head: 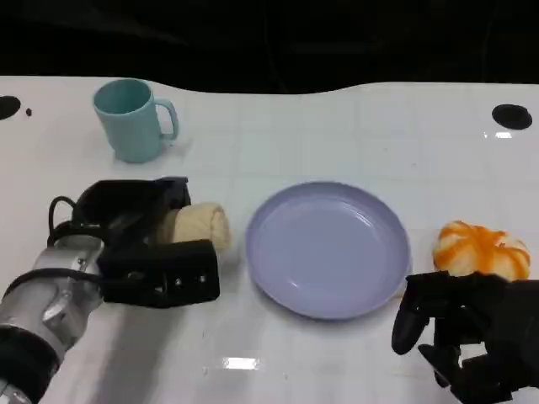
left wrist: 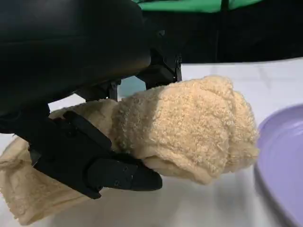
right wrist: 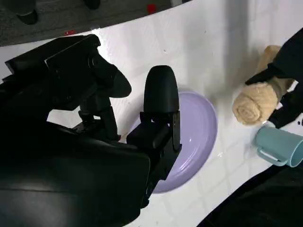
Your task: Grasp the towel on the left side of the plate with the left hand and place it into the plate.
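Head view: the left hand [head: 147,244] sits at the left of the frame with its fingers wrapped round the rolled towel [head: 199,225], one black finger in front of the roll and others behind it. The towel lies on the white table [head: 337,126] just left of the plate [head: 328,248], near its rim but apart from it. The plate holds nothing. So the grasp looks made or nearly made; the lift, the carry to the right and the release into the plate are all left, as I judge it.

The right hand [head: 472,332] rests at the lower right of the frame, fingers loosely spread and holding nothing, just below an orange-and-white bun-like thing [head: 482,249] that I cannot identify with certainty. A teal mug [head: 130,118] stands at the upper left, well apart from the plate.

The left wrist view adds what the head view hides: the towel [left wrist: 189,127] is a thick, fuzzy beige roll, with a finger [left wrist: 94,163] pressed under its near side and a looser fold trailing toward the lower left of that frame. The plate's rim [left wrist: 284,156] shows at the right edge. Whether the roll is off the table I cannot tell.

The right wrist view shows the towel's [right wrist: 253,104] spiral end at the right of the frame, the mug [right wrist: 279,144] below it, and the plate [right wrist: 199,127] behind the right hand's [right wrist: 123,113] own parted fingers.
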`<action>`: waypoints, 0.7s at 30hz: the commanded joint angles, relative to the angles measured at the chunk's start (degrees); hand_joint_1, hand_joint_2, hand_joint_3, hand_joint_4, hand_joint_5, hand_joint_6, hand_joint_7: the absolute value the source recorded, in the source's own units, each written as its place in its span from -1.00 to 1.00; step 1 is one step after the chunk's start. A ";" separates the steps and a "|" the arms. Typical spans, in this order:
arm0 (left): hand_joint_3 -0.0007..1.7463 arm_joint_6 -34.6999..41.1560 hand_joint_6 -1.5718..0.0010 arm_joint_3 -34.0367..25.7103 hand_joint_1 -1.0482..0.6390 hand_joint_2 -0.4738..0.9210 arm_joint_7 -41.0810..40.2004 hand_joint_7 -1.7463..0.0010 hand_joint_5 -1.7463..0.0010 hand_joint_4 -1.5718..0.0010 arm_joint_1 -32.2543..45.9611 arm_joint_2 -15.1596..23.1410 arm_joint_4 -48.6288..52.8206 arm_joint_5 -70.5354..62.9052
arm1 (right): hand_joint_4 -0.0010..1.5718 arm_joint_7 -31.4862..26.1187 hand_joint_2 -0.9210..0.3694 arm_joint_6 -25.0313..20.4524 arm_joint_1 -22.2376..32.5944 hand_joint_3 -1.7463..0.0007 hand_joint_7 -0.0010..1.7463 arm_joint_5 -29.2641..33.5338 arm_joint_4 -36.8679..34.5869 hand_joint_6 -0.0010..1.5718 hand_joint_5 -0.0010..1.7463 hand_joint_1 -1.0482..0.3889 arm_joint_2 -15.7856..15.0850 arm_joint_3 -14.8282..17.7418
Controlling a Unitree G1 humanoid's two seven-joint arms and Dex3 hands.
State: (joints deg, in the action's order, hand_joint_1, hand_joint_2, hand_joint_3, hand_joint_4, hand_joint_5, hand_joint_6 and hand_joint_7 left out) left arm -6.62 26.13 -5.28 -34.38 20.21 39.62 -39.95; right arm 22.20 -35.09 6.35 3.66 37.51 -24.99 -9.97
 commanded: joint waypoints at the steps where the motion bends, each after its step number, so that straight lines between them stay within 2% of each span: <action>1: -0.50 0.38 0.23 -1.60 -0.01 0.83 0.23 -1.00 -1.00 -0.06 1.90 1.18 -7.17 0.31 | -0.12 0.14 -0.50 0.02 0.01 -0.18 0.63 0.11 0.35 -0.13 0.95 0.49 -0.58 0.32; 6: -0.47 1.57 0.29 -1.68 -0.06 0.82 3.17 -1.00 -1.00 -0.03 3.14 0.20 -15.70 0.35 | -0.12 0.17 -0.50 -0.18 -0.02 -0.19 0.63 0.13 0.51 -0.13 0.94 0.49 -0.58 0.18; 11: -0.50 3.36 0.28 -0.80 -0.05 0.77 4.58 -1.00 -1.00 -0.07 3.21 -2.97 -21.49 -0.42 | -0.11 0.11 -0.50 -0.26 0.09 -0.19 0.64 0.09 0.79 -0.13 0.94 0.49 -0.48 0.16; 14: -0.34 3.68 0.24 0.10 0.00 0.67 5.65 -1.00 -1.00 -0.10 2.31 -5.18 -22.61 -0.69 | -0.11 0.10 -0.51 -0.36 0.15 -0.18 0.64 0.13 1.09 -0.13 0.95 0.50 -0.50 0.07; 20: -0.28 5.31 0.22 2.30 -0.02 0.62 7.93 -1.00 -1.00 -0.10 0.47 -9.46 -22.48 -1.89 | -0.13 0.15 -0.51 -0.62 0.22 -0.17 0.64 -0.08 1.49 -0.14 0.95 0.49 -0.42 0.13; 21: -0.20 5.42 0.22 2.69 -0.02 0.56 8.14 -1.00 -1.00 -0.10 0.31 -10.06 -22.41 -2.14 | -0.12 0.18 -0.51 -0.45 0.25 -0.17 0.64 -0.12 1.49 -0.14 0.95 0.49 -0.44 0.18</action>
State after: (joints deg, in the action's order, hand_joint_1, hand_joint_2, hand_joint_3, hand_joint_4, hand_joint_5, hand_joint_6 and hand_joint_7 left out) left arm -1.76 27.80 1.85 -31.91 11.25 17.41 -41.23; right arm 22.20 -35.62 6.39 3.63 38.59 -24.98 -10.05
